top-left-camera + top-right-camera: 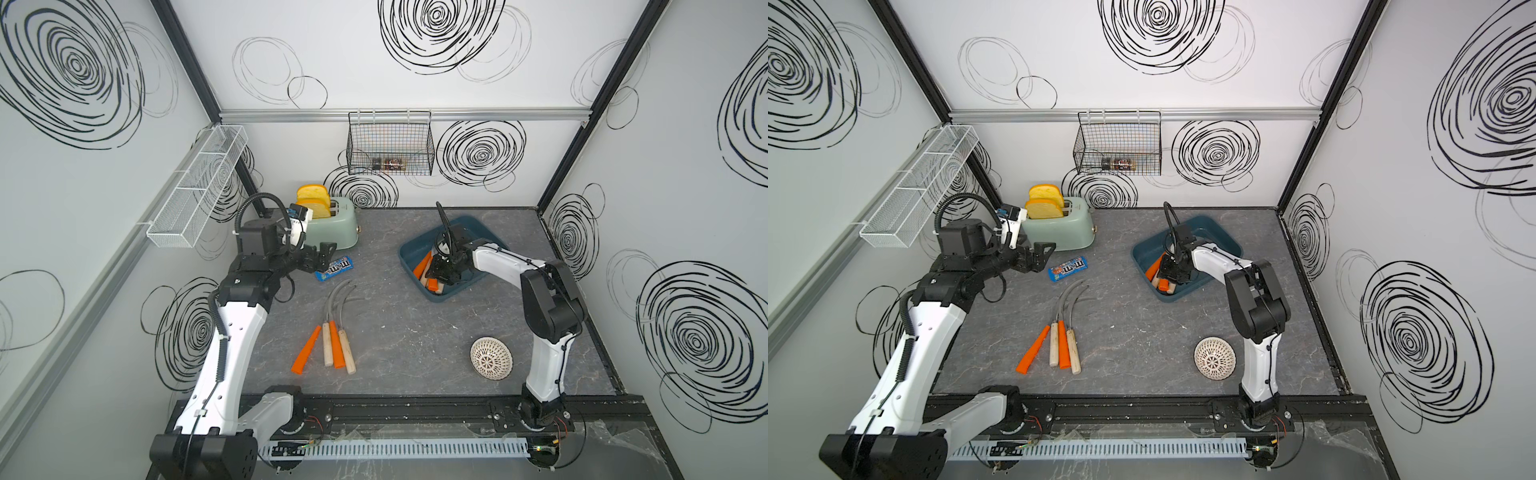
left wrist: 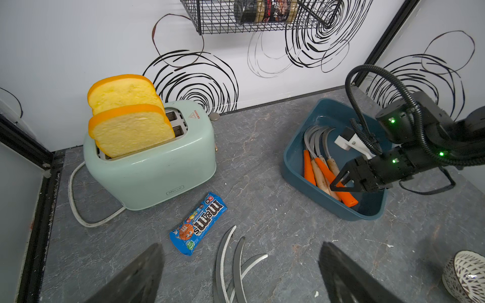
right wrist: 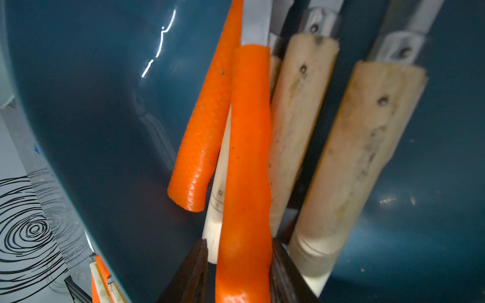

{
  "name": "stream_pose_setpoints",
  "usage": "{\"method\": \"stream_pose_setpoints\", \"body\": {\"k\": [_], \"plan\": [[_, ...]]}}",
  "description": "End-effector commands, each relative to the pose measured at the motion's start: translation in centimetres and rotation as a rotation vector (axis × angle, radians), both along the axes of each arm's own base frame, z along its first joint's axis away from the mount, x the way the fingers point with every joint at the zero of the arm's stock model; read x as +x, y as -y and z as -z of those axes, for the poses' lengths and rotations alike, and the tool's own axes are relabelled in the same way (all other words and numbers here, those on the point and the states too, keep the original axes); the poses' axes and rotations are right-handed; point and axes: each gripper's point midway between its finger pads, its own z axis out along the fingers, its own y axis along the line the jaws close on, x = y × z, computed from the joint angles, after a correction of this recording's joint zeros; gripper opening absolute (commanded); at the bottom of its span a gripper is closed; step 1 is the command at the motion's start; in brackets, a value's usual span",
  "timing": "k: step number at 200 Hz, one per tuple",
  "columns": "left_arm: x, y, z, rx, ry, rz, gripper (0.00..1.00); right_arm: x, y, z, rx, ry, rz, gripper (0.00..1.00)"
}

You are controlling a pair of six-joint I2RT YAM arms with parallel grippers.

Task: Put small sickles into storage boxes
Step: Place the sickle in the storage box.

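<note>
The right gripper (image 2: 341, 181) reaches low into the blue tray (image 1: 478, 226). Its jaws stand on both sides of an orange-handled sickle (image 3: 246, 157), which lies on top of the other sickles (image 2: 319, 162), handles together. Whether the jaws press the handle or stand just free of it, I cannot tell. I think this one is being laid down. The left gripper (image 1: 321, 255) hangs spread wide and empty near the toaster (image 1: 336, 226), perhaps waiting. Four sickles (image 1: 334, 340) lie side by side on the table (image 1: 415, 332), easy to take one by one.
</note>
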Motion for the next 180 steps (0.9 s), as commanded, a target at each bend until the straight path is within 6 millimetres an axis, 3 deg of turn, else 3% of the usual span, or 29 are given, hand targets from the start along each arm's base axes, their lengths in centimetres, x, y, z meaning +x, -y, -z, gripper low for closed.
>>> {"method": "stream_pose_setpoints", "body": {"k": [1,84,123,157,180], "plan": [[0.3,0.1,-2.7,0.017,0.084,0.005,0.96,0.3,0.2,-1.6,-0.020,0.038,-0.007,0.42],[0.5,-0.9,-3.5,0.038,0.096,-0.035,0.96,0.4,1.0,-6.4,-0.049,0.157,-0.048,0.43],[0.3,-2.9,-2.0,0.044,0.045,-0.112,0.96,-0.6,1.0,-9.7,-0.083,0.258,-0.109,0.43],[-0.2,-5.6,0.2,0.017,-0.002,-0.205,0.96,-3.9,-2.0,-10.6,-0.140,0.317,-0.235,0.43],[-0.6,-7.4,1.8,-0.017,-0.051,-0.257,0.96,-7.6,-5.5,-9.4,-0.161,0.326,-0.364,0.43]]}}
